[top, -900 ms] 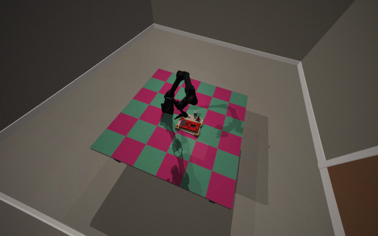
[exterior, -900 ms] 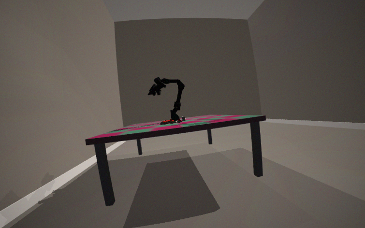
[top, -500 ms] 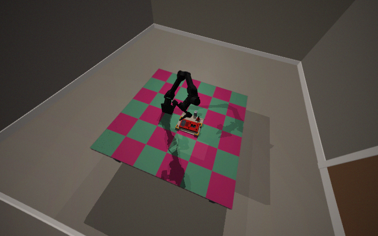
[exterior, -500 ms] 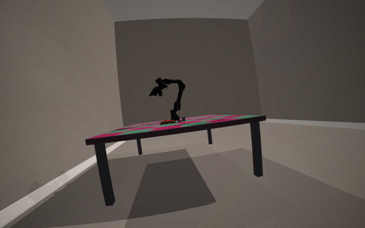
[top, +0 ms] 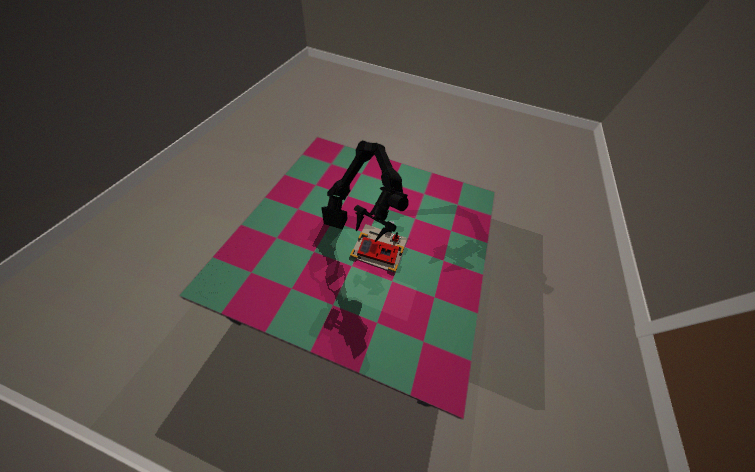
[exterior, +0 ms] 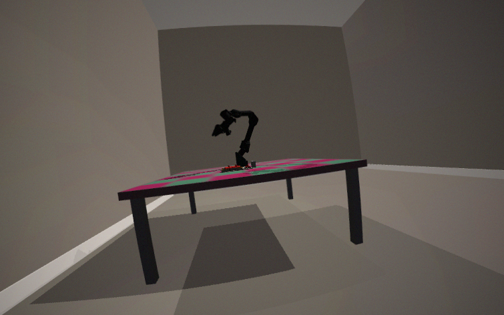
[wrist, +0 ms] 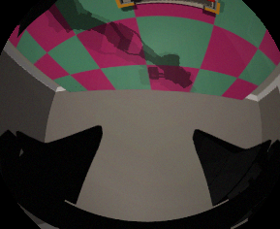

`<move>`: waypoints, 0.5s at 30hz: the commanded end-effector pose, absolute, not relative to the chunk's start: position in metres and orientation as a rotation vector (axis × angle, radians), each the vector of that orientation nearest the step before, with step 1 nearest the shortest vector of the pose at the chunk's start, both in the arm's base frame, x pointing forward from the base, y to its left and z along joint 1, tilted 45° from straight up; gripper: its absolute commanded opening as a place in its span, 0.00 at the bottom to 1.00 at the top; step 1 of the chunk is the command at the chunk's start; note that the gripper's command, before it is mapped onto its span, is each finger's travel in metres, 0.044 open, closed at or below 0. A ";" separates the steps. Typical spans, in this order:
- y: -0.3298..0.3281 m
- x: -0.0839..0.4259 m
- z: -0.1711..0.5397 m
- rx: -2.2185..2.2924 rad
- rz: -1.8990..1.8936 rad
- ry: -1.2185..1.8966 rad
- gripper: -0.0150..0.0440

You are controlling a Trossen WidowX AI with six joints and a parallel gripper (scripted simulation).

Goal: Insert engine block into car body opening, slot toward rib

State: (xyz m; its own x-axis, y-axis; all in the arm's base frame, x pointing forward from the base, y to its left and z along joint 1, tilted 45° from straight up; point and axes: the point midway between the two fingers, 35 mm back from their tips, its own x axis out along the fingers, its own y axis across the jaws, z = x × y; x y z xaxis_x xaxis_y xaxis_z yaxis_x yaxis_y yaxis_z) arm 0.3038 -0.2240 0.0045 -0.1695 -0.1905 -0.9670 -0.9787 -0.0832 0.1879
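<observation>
Going left to right in the exterior view, you have the end effector (top: 368,232) (exterior: 220,134) (wrist: 148,133) first, hanging high over the surface (top: 450,321) (exterior: 241,180) (wrist: 176,39), its fingers spread wide with nothing between them. Next comes the red car body (top: 375,253) (exterior: 231,167), lying on the surface below. Then, just beyond it near the arm's foot, stands a small grey piece, which you can fairly take as the engine block (exterior: 253,163), though it is too small there to be sure; the top view does not show it plainly.

So you look to be at the approach, with the pick and the seating both to do. Your next move calls for swinging back toward the block, pointing the fingers down and lowering them around it, without brushing the car body. Check which side carries the slot before you grip: it must face the rib when the block goes in.
</observation>
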 end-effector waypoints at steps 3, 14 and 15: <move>-0.196 0.311 0.007 -1.196 1.231 1.405 1.00; -0.136 0.320 0.013 -0.875 1.079 1.370 1.00; -0.130 0.321 0.013 -0.844 1.067 1.368 1.00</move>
